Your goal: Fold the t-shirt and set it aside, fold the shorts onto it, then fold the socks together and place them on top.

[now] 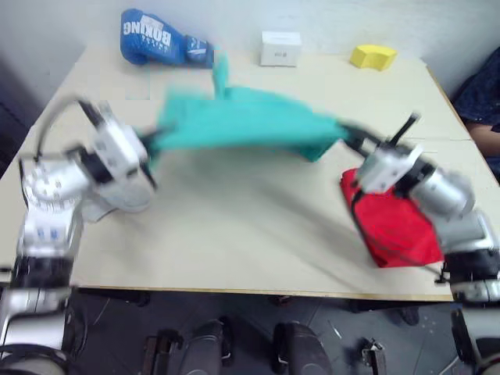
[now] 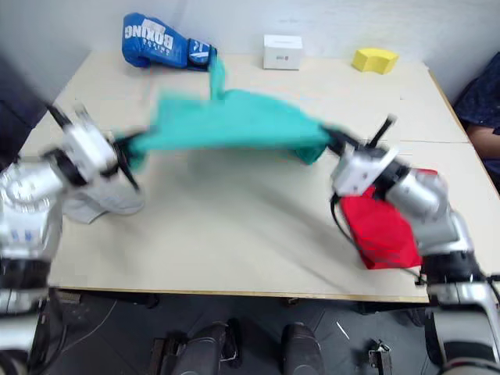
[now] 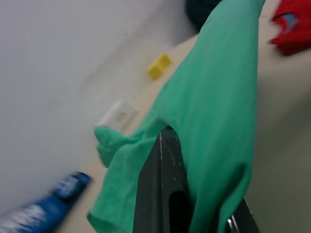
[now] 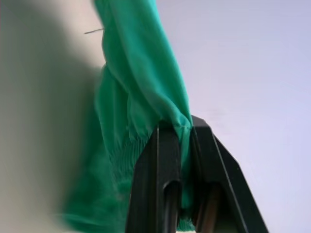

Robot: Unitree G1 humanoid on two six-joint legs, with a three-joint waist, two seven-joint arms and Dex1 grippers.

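Shorts [image 1: 242, 121] hang in the air over the table [image 1: 234, 234], stretched wide between the two grippers. They are green and wrinkled, and they sag a little in the middle. The left gripper [image 1: 150, 141] pinches one end of the shorts, and in the left wrist view the green cloth drapes over its black finger [image 3: 160, 194]. The right gripper [image 1: 349, 134] pinches the other end, and in the right wrist view its two black fingers [image 4: 163, 165] are squeezed tight on a bunched bit of the cloth with the stretchy band. One loose part of the shorts sticks up near the far side of the table. The red t-shirt [image 1: 391, 223] lies folded on the table at the right, partly under the right arm. Far back on the table sit a blue boxing glove [image 1: 160, 37], a small white box [image 1: 280, 48] and a yellow block [image 1: 373, 56]. The glove is at the far left, the box is in the middle, and the block is more to the right. At the right edge is part of a person [image 1: 480, 101] in dark blue.
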